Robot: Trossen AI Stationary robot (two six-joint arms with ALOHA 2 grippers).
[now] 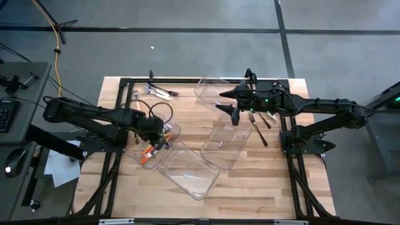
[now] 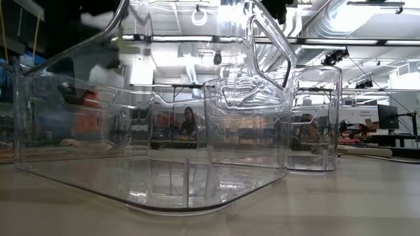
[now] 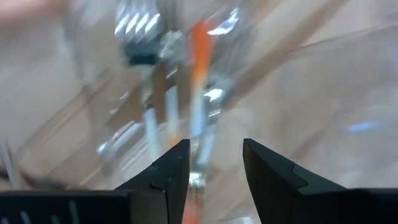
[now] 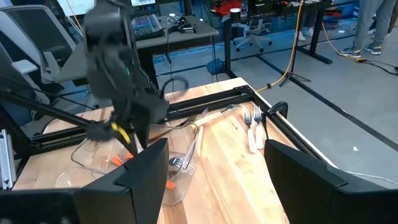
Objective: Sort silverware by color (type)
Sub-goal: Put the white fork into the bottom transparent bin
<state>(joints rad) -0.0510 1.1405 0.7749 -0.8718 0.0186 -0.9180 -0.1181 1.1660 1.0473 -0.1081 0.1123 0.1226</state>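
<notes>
The clear bins (image 2: 151, 151) fill the low view, both arms partly visible. Left gripper (image 3: 214, 168) hovers over one bin — fingers parted, gripping nothing — above blurred orange-handled silverware (image 3: 200, 56). Right gripper (image 4: 205, 180) gapes wide, empty; white-handled forks (image 4: 254, 127) lie near the table edge.

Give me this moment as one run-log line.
left gripper: open over orange-handled silverware in bin | right gripper: open, empty, above table | black forks: unsorted

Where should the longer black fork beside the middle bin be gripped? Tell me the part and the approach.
Grip the longer black fork mid-handle, from straight above, fingers across its length. It lies flat on bare wood beside the clear bin, with both long sides free.
</notes>
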